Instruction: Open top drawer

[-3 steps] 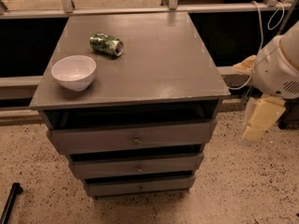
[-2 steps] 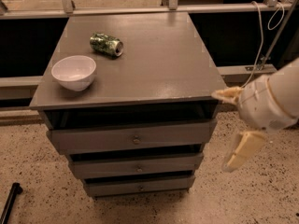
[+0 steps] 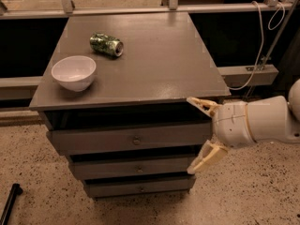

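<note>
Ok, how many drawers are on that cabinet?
3, stacked: the top drawer just under the tabletop, the middle drawer below it, the bottom drawer lowest. None looks hidden. The gripper, open, is at the top drawer's right end.

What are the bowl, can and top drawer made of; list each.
Bowl: glossy white, likely ceramic or plastic. Can: green with shiny end, probably aluminium. Top drawer: matte grey painted wood, apparently. Gripper, open, at its right end: cream plastic, seemingly.
</note>
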